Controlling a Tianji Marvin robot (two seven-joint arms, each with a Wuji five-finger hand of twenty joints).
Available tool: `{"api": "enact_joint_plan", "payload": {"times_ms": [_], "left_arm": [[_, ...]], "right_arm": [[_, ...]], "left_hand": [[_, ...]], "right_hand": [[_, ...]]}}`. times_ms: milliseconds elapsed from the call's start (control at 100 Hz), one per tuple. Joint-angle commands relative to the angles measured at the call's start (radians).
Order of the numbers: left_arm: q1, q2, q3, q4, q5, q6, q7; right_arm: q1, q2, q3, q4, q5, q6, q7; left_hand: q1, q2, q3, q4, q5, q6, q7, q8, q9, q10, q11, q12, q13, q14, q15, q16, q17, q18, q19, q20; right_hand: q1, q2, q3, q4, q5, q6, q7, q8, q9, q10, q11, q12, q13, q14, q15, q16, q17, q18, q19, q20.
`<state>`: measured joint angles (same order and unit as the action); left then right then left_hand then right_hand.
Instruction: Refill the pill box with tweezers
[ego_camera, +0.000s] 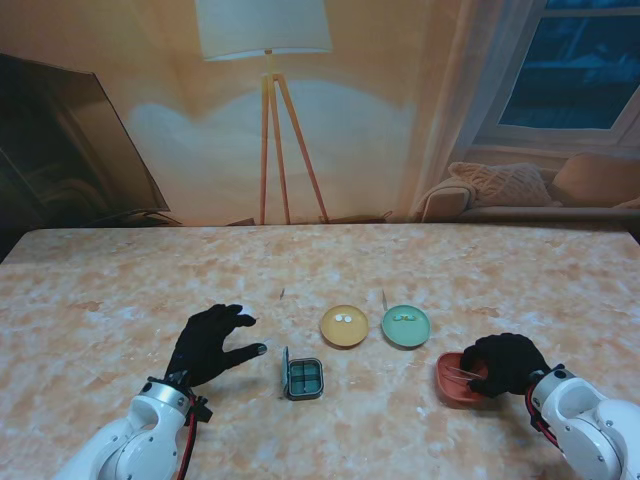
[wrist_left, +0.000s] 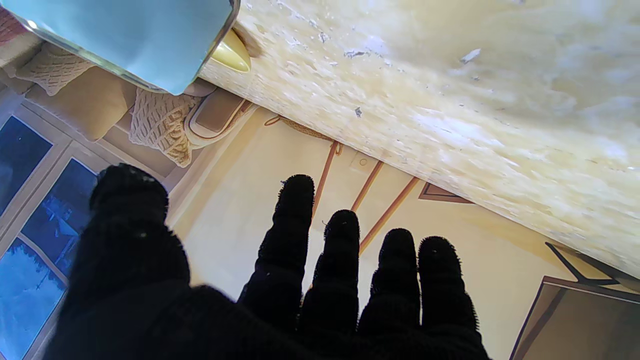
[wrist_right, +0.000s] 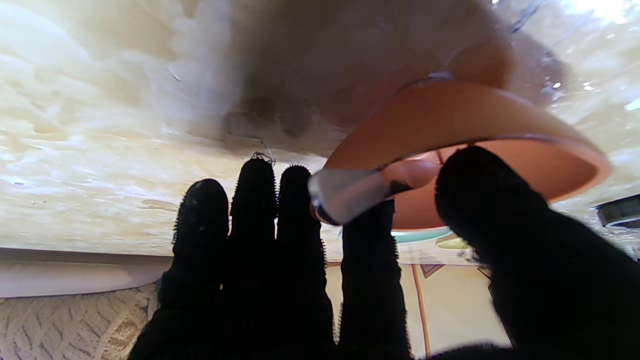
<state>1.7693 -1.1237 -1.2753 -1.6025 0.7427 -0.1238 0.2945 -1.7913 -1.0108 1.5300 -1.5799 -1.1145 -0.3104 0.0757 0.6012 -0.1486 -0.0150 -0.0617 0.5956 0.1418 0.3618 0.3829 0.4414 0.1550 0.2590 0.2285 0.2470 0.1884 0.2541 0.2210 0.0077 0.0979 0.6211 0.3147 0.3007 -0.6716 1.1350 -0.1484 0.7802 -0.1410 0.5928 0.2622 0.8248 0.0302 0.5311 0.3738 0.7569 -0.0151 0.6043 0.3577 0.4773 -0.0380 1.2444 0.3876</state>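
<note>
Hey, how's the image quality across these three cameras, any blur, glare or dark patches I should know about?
Stand view: warm, even light, sharp, though the pills in the yellow dish and green dish are tiny. Left wrist view: the table top is washed out and smeared, the pill box soft up close. Right wrist view: the red dish is blurred, a dark shadow sits on the table beside it, and the tweezers are out of focus.

right hand (wrist_right: 350, 280) | fingers at tweezers (wrist_right: 345, 192) | over red dish (wrist_right: 450, 120)

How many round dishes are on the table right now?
2: a yellow dish mid-table and a green dish just right of it; the red dish nearer to me under the right hand is squarish. None seem hidden.
</note>
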Motion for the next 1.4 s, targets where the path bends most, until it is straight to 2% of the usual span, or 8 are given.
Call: {"api": "enact_joint_plan", "payload": {"times_ms": [0,290,340,360,420,840,960,1390], "left_arm": [[0.002,-0.005,0.001,0.004,-0.002,-0.004,-0.007],[-0.002,-0.006,0.006,0.019,-0.014,-0.010,-0.006],[-0.002,-0.007,0.007,0.022,-0.015,-0.011,-0.004],[-0.003,-0.007,0.007,0.023,-0.015,-0.011,-0.003],[-0.003,-0.007,0.008,0.024,-0.016,-0.012,-0.002],[-0.002,-0.010,0.011,0.035,-0.029,-0.014,0.007],[-0.004,-0.011,0.012,0.041,-0.031,-0.016,0.008],[-0.002,-0.011,0.011,0.043,-0.041,-0.012,0.000]], "right_arm": [[-0.006,-0.007,-0.010,0.011,-0.013,0.000,0.011],[-0.004,-0.010,-0.033,0.023,-0.023,0.023,-0.034],[-0.003,-0.010,-0.036,0.025,-0.025,0.025,-0.037],[-0.003,-0.011,-0.037,0.026,-0.024,0.027,-0.039],[-0.004,-0.012,-0.039,0.026,-0.020,0.029,-0.043],[-0.008,-0.016,-0.053,0.035,0.006,0.039,-0.057],[-0.010,-0.018,-0.053,0.035,0.016,0.039,-0.062],[-0.033,-0.023,-0.012,-0.004,0.033,0.037,-0.058]], "left_hand": [[0.012,0.039,-0.011,0.015,0.018,-0.018,0.024,0.009,0.016,-0.023,0.001,0.006,0.009,-0.028,0.008,0.005,-0.005,-0.030,0.012,0.012],[0.012,0.048,-0.012,0.014,0.023,-0.015,0.029,0.006,0.023,-0.021,0.002,0.007,0.014,-0.026,0.010,0.006,-0.005,-0.030,0.018,0.014],[0.013,0.046,-0.013,0.014,0.023,-0.017,0.029,0.006,0.023,-0.023,0.002,0.007,0.016,-0.027,0.011,0.007,-0.005,-0.030,0.019,0.015],[0.015,0.045,-0.012,0.014,0.024,-0.016,0.030,0.006,0.024,-0.023,0.003,0.007,0.016,-0.026,0.011,0.007,-0.005,-0.031,0.019,0.015],[0.014,0.047,-0.013,0.014,0.024,-0.016,0.031,0.005,0.022,-0.023,0.002,0.008,0.016,-0.027,0.012,0.007,-0.006,-0.032,0.019,0.015],[0.019,0.051,-0.013,0.014,0.022,-0.012,0.031,0.001,0.026,-0.020,0.004,0.009,0.018,-0.020,0.014,0.009,-0.007,-0.033,0.025,0.017],[0.018,0.055,-0.013,0.014,0.024,-0.013,0.031,0.001,0.028,-0.018,0.005,0.009,0.018,-0.018,0.015,0.010,-0.007,-0.034,0.026,0.018],[0.016,0.058,-0.014,0.014,0.024,-0.010,0.028,-0.001,0.028,-0.016,0.003,0.009,0.018,-0.014,0.015,0.010,-0.008,-0.031,0.028,0.019]], "right_hand": [[0.020,0.018,0.013,-0.011,-0.004,0.056,-0.035,-0.017,0.036,-0.014,0.022,0.012,0.012,0.029,0.048,0.037,0.030,-0.092,0.066,0.031],[0.061,0.057,0.012,-0.004,0.046,0.043,0.005,-0.023,0.093,-0.009,0.040,0.006,0.084,0.051,0.223,0.102,0.127,-0.168,0.213,0.083],[0.076,0.051,0.013,-0.030,0.051,0.043,0.012,-0.051,0.100,-0.004,0.041,0.004,0.088,0.053,0.253,0.110,0.139,-0.184,0.236,0.088],[0.089,0.045,0.018,-0.058,0.051,0.042,0.049,-0.109,0.105,-0.002,0.046,0.003,0.095,0.056,0.269,0.111,0.149,-0.193,0.248,0.089],[0.114,0.038,0.017,-0.089,0.051,0.037,0.112,-0.183,0.121,0.001,0.053,0.003,0.107,0.060,0.291,0.115,0.164,-0.206,0.268,0.094],[0.216,-0.058,0.097,-0.136,0.079,0.047,0.226,-0.271,0.176,0.032,0.072,0.002,0.211,0.043,0.411,0.139,0.289,-0.277,0.364,0.130],[0.260,-0.048,0.078,-0.142,0.083,0.051,0.259,-0.289,0.198,0.046,0.073,0.000,0.240,0.042,0.433,0.139,0.317,-0.284,0.381,0.137],[0.254,0.023,0.016,-0.147,0.090,0.055,0.293,-0.304,0.233,0.053,0.062,-0.009,0.279,0.052,0.444,0.126,0.345,-0.266,0.403,0.144]]}}
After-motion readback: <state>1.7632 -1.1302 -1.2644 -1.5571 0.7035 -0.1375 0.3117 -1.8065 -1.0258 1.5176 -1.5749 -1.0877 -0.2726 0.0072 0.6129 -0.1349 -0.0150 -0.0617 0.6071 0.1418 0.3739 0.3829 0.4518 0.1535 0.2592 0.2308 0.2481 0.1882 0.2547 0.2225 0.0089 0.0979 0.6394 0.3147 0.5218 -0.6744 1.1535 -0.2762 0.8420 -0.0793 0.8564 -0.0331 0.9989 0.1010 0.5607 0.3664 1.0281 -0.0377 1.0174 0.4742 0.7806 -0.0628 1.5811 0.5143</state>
